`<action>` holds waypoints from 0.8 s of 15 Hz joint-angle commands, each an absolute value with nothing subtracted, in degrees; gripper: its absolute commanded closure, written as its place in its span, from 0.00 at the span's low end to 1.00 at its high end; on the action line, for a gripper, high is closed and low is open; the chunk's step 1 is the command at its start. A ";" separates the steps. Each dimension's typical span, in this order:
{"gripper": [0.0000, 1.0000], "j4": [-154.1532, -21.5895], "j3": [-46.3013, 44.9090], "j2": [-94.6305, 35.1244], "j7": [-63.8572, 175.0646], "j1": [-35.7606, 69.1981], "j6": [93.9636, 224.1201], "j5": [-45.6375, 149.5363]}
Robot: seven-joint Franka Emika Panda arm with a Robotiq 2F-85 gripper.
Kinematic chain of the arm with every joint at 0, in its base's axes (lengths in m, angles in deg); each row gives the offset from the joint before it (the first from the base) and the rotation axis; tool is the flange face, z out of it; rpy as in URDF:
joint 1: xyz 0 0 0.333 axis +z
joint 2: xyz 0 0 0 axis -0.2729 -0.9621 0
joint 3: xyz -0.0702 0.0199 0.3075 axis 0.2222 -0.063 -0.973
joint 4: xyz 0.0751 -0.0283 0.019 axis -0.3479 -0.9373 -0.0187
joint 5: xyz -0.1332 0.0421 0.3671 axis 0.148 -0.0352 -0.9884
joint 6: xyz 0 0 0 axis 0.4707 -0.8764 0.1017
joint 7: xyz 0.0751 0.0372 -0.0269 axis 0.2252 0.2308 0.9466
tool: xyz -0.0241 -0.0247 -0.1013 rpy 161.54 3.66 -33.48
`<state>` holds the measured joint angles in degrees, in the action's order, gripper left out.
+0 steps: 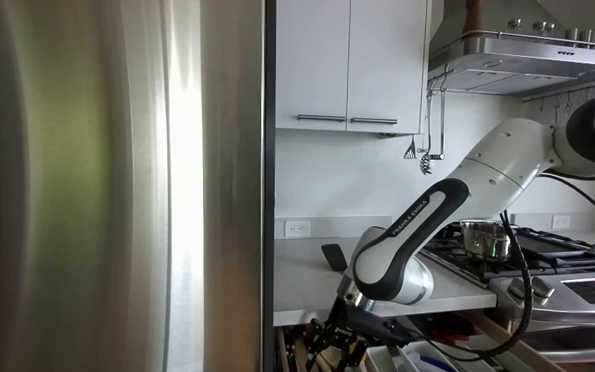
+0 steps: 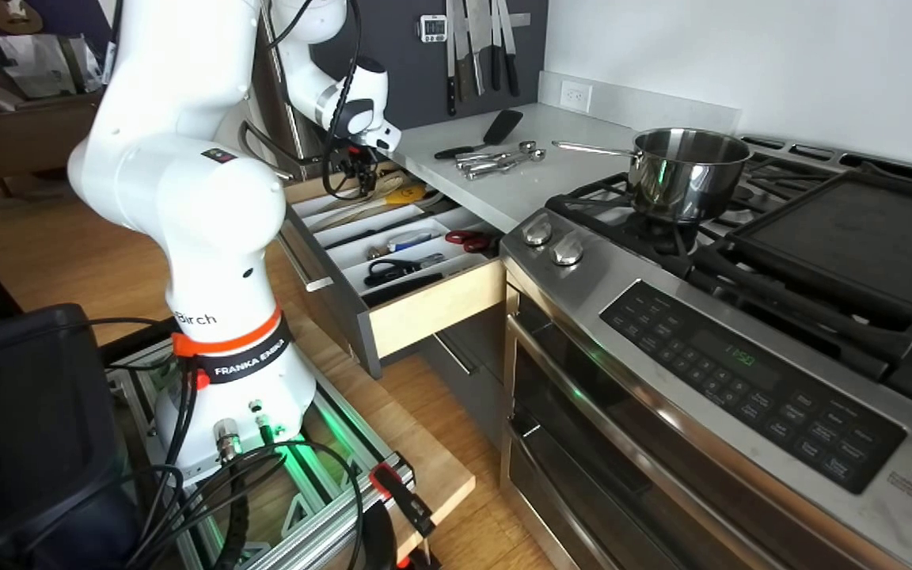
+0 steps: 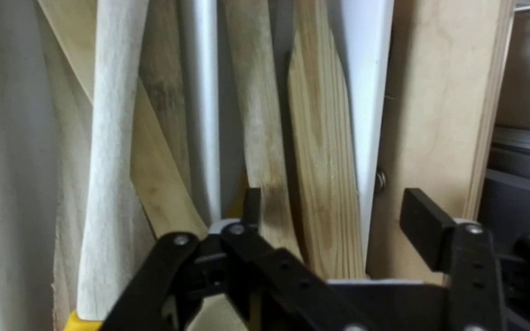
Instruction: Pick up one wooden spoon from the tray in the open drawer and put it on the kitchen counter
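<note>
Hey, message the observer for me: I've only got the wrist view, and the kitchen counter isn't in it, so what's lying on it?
Observer: An exterior view shows a black spatula lying on the kitchen counter beside some shiny metal utensils.
Operator: Got it. Which end of the drawer am I over?
Observer: Both exterior views put the gripper at the end away from the stove.
Operator: Anything standing on that stove near the counter?
Observer: Yes, a metal saucepan, with its handle pointing toward the counter.
</note>
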<state>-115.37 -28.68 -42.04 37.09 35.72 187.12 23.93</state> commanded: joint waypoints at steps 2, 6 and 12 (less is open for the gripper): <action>0.26 -113.45 -28.35 -44.93 37.90 36.51 188.85 23.03; 0.16 -114.20 -26.39 -43.69 35.76 38.05 187.45 24.21; 0.11 -114.80 -21.97 -42.45 32.51 41.80 184.85 26.90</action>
<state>-114.04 -24.60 -43.56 35.35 39.45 186.84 24.83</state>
